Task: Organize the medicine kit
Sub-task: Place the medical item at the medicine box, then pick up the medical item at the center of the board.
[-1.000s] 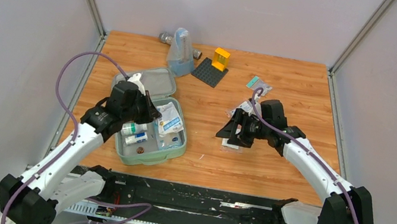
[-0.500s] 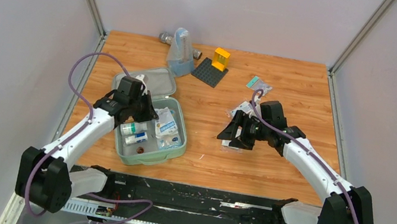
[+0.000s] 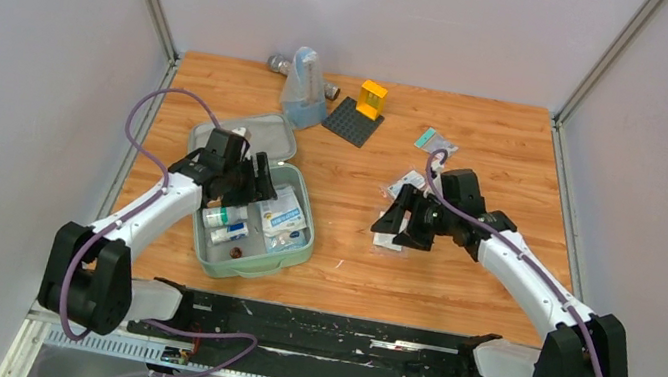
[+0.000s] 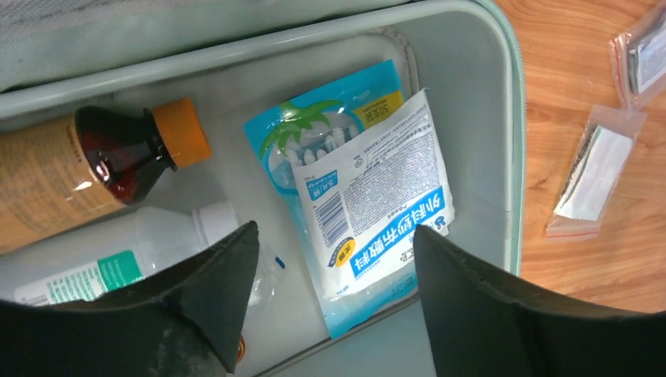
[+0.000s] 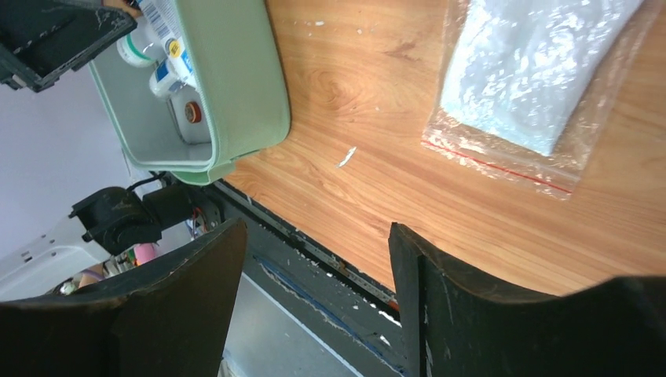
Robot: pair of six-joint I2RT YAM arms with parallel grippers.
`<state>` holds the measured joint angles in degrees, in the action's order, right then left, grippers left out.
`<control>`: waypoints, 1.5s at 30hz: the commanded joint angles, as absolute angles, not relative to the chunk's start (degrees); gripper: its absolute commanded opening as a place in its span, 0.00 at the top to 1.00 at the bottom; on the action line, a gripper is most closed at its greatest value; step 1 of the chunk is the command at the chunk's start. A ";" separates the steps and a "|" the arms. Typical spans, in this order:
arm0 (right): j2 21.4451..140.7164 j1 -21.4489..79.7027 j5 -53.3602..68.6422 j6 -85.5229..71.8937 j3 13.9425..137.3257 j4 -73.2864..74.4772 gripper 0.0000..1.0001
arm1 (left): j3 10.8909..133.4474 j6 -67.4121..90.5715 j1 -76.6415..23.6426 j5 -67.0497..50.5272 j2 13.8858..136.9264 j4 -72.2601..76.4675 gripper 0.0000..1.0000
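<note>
The medicine kit (image 3: 256,268), a pale mint-green plastic case with rounded corners, sits open on the left of the wood-grain desk (image 3: 479,141), its matching lid (image 3: 267,136) lying flat behind the tray. The left claw (image 4: 334,236) hangs over the tray with its dark fingers spread and nothing between them. Below it lie a glossy amber bottle (image 4: 118,153) with an orange cap, a white bottle (image 4: 157,243) with a green label, and a white packet (image 4: 377,196) printed with a barcode and Chinese characters on a blue band, overlapping a blue packet (image 4: 330,126) that pictures cotton swabs. The right claw (image 5: 314,232) is also spread and empty, above bare wood beside a crinkled clear bag (image 5: 534,71) with a red seal line.
</note>
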<state>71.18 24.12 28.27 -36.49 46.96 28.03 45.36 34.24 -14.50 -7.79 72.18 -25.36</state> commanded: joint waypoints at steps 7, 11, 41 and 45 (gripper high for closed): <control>75.23 18.73 11.99 -32.60 57.77 33.96 0.20 | 47.63 32.52 -14.15 -5.05 65.28 -30.34 0.01; 79.57 14.27 7.69 -32.27 63.02 34.08 0.17 | 48.03 32.06 -14.15 -6.51 61.08 -32.06 0.00; 136.38 0.57 4.04 -29.85 118.59 37.81 0.31 | 43.39 37.30 -14.15 -15.55 51.94 -31.09 0.00; 138.55 0.61 3.29 -29.01 119.61 39.29 0.35 | 43.16 37.61 -14.15 -14.95 51.85 -31.14 0.00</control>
